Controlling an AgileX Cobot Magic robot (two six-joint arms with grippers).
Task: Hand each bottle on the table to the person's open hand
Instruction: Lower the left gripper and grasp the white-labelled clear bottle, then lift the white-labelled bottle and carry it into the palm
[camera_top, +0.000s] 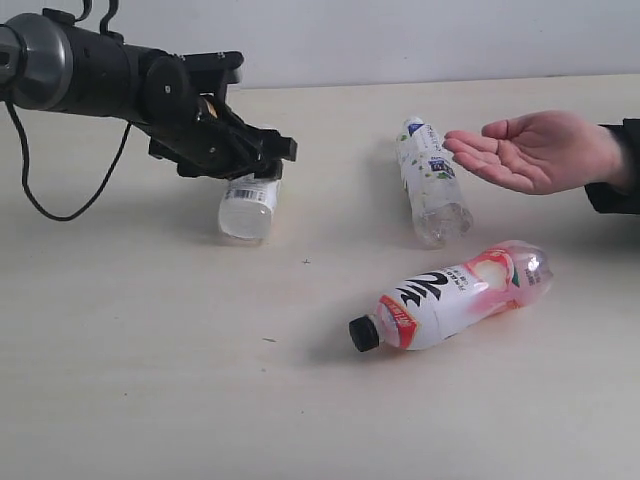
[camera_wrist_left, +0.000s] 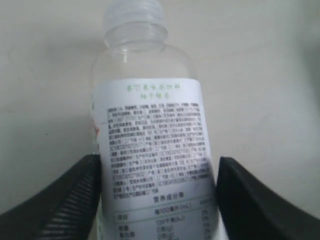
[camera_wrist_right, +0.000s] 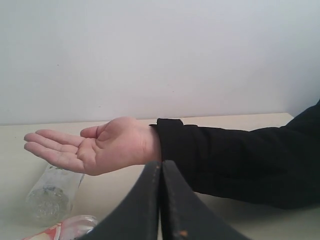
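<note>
On the counter, the pink-red black-capped bottle (camera_top: 455, 293) lies on its side. Behind it, your left pincer (camera_wrist_left: 159, 172) straddles the lying white-labelled bottle (camera_top: 247, 208), pads at its sides; you cannot tell whether it grips. Farther back, the white-capped bottle (camera_top: 432, 185) lies near the person's open hand (camera_top: 540, 150). Your right pincer (camera_wrist_right: 161, 167) is clenched.
</note>
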